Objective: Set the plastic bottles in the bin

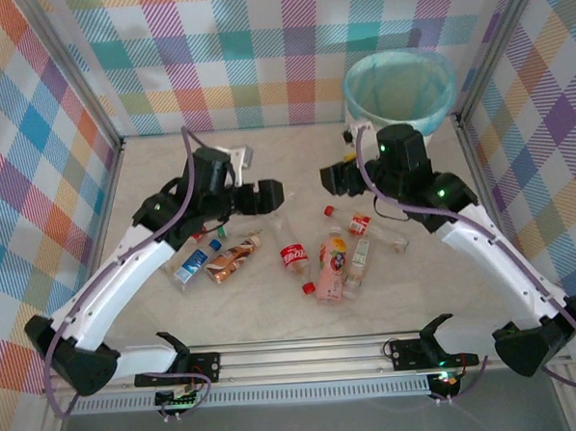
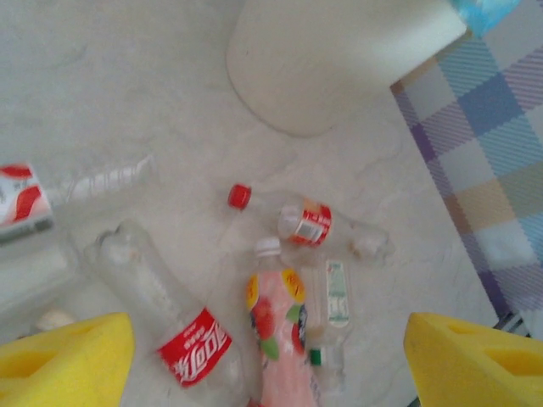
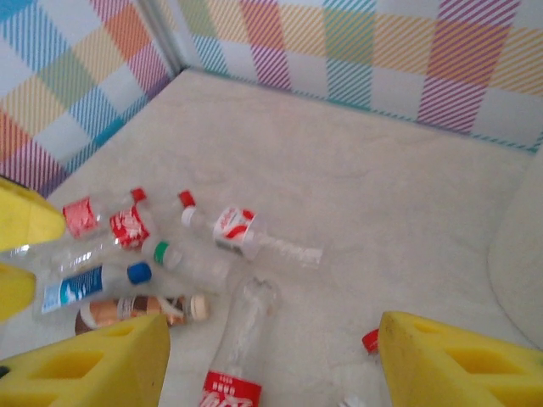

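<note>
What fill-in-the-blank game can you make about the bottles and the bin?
1. The bin has a light ____ bag inside.
2. The pink bottle has a ____ cap.
3. The left end effector has ____ fingers.
Missing words: blue; white; yellow.

Lighting bright, even and diffuse, as from overhead; only faint soft shadows on the table [image 1: 285, 158]; both wrist views blurred and washed pale, overhead view sharper
</note>
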`<action>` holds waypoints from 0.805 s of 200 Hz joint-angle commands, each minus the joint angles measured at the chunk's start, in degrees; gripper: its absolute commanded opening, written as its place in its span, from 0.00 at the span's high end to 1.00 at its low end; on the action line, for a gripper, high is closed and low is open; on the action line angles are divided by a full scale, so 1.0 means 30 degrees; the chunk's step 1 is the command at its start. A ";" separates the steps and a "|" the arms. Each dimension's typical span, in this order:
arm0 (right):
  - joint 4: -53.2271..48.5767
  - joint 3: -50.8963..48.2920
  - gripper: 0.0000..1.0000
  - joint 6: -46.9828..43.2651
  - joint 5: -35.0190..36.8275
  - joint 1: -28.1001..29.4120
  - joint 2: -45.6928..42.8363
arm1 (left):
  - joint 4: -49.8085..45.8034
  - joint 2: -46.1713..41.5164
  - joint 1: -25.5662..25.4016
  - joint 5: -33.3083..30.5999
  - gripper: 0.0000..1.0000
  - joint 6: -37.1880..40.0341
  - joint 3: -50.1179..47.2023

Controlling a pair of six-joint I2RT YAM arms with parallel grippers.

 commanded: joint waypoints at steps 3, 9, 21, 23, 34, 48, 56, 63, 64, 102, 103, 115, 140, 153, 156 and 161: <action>0.0816 -0.2087 0.34 -0.1116 -0.0892 0.0428 -0.1514 | -0.0837 -0.1582 -0.0292 -0.0236 0.17 -0.0744 -0.2515; 0.0929 -0.2706 0.34 -0.0900 -0.1185 0.0497 -0.1843 | -0.0671 -0.1897 -0.0296 -0.0226 0.17 -0.1140 -0.3152; 0.1282 -0.3892 0.35 -0.0326 -0.1816 0.0708 -0.2386 | -0.0319 -0.2339 -0.0432 -0.0295 0.17 -0.1940 -0.4339; 0.1304 -0.4089 0.35 -0.0222 -0.1910 0.0773 -0.2444 | -0.0283 -0.2387 -0.0461 -0.0324 0.17 -0.2072 -0.4517; 0.1376 -0.5004 0.35 0.0114 -0.2435 0.1058 -0.2697 | 0.0103 -0.2557 -0.0624 -0.0322 0.17 -0.2834 -0.5411; 0.1164 -0.5870 0.35 0.0673 -0.2404 0.1504 -0.2667 | 0.0560 -0.2515 -0.0993 -0.0531 0.17 -0.3718 -0.6368; 0.1043 -0.6301 0.36 0.1072 -0.2401 0.1682 -0.2560 | 0.0794 -0.2394 -0.1233 -0.0732 0.17 -0.4175 -0.6850; 0.0939 -0.6642 0.36 0.1437 -0.2401 0.1789 -0.2470 | 0.1013 -0.2167 -0.1384 -0.0811 0.17 -0.4580 -0.7249; 0.0930 -0.6692 0.36 0.1480 -0.2401 0.1819 -0.2462 | 0.1065 -0.2144 -0.1411 -0.0811 0.17 -0.4667 -0.7319; 0.0705 -0.8632 0.37 0.2757 -0.1812 0.2157 -0.2408 | 0.3341 -0.0456 -0.2278 -0.0684 0.15 -0.6579 -0.8844; 0.0681 -0.8669 0.37 0.2784 -0.1784 0.2150 -0.2401 | 0.3386 -0.0380 -0.2298 -0.0675 0.15 -0.6618 -0.8849; 0.0419 -0.9073 0.37 0.3064 -0.1305 0.2200 -0.2468 | 0.3910 0.0439 -0.2438 -0.0644 0.14 -0.6889 -0.8903; -0.0289 -0.9382 0.35 0.3424 -0.0449 0.2193 -0.2511 | 0.4988 0.2436 -0.2664 -0.0298 0.12 -0.7095 -0.8557; -0.0421 -0.9438 0.35 0.3393 -0.0279 0.2186 -0.2620 | 0.5404 0.3622 -0.2683 -0.0062 0.12 -0.7234 -0.8199; -0.0441 -0.9449 0.35 0.3356 -0.0228 0.2174 -0.2650 | 0.5497 0.3911 -0.2674 -0.0015 0.12 -0.7253 -0.8102; -0.0459 -0.9483 0.34 0.3295 -0.0168 0.2176 -0.2712 | 0.5682 0.4397 -0.2673 0.0129 0.11 -0.7286 -0.7929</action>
